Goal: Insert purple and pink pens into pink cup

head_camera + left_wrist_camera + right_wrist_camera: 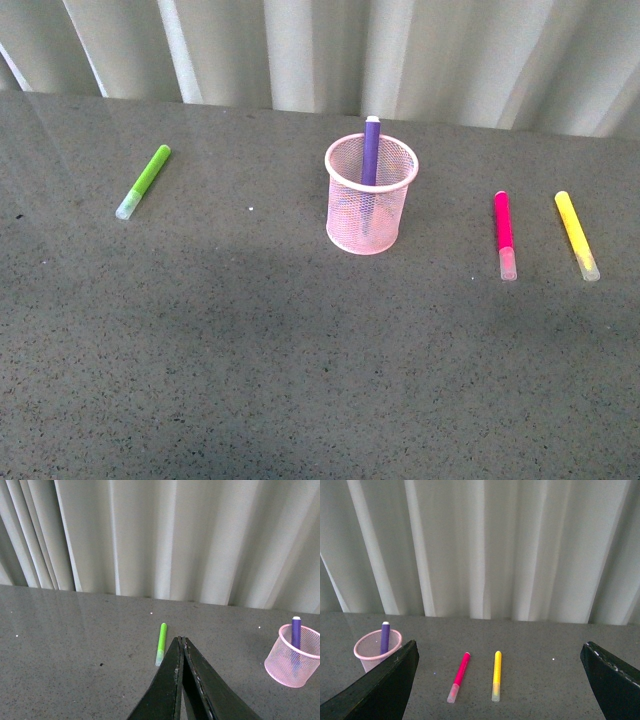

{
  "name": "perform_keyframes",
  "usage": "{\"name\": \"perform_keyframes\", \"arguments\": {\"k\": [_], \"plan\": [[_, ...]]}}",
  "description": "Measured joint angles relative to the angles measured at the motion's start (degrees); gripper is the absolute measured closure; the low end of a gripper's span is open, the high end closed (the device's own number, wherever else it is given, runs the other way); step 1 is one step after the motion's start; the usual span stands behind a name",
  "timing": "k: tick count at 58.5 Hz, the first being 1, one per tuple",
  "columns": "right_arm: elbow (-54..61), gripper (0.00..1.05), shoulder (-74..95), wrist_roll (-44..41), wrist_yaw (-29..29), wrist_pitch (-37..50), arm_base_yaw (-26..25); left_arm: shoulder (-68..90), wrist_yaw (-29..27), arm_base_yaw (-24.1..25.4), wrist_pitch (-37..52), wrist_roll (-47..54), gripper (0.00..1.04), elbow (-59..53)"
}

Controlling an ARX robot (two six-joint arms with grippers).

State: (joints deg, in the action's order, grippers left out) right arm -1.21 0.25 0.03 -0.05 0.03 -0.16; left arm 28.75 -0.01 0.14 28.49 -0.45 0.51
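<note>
The pink cup (370, 195) stands upright mid-table with the purple pen (371, 150) standing inside it, top end above the rim. The pink pen (504, 233) lies flat on the table to the cup's right, pale cap toward me. No arm shows in the front view. In the left wrist view my left gripper (181, 641) is shut and empty, with the cup (295, 657) and purple pen (296, 632) off to one side. In the right wrist view my right gripper (500, 652) is open and empty, well back from the pink pen (459, 675); the cup (375, 649) shows beside one finger.
A lime-green pen (145, 180) lies at the left of the grey table (250, 340), also just beyond my left fingertips (161, 643). A yellow pen (576, 234) lies right of the pink pen, parallel to it (496, 675). Pale curtains (330, 50) hang behind the table's far edge.
</note>
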Motion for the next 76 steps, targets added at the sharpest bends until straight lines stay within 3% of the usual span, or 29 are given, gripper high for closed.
{"name": "perform_keyframes", "arguments": {"k": [53, 60, 73, 76], "plan": [[0.0, 0.07, 0.0, 0.0, 0.0, 0.0, 0.0, -18.9, 0.0, 0.0, -18.5, 0.0, 1.01, 0.0], [0.0, 0.07, 0.0, 0.0, 0.0, 0.0, 0.0, -27.0, 0.0, 0.0, -28.0, 0.0, 1.01, 0.0], [0.0, 0.07, 0.0, 0.0, 0.0, 0.0, 0.0, -28.5, 0.0, 0.0, -28.4, 0.0, 1.01, 0.0], [0.0, 0.07, 0.0, 0.0, 0.0, 0.0, 0.0, -28.5, 0.0, 0.0, -28.4, 0.0, 0.95, 0.0]]}}
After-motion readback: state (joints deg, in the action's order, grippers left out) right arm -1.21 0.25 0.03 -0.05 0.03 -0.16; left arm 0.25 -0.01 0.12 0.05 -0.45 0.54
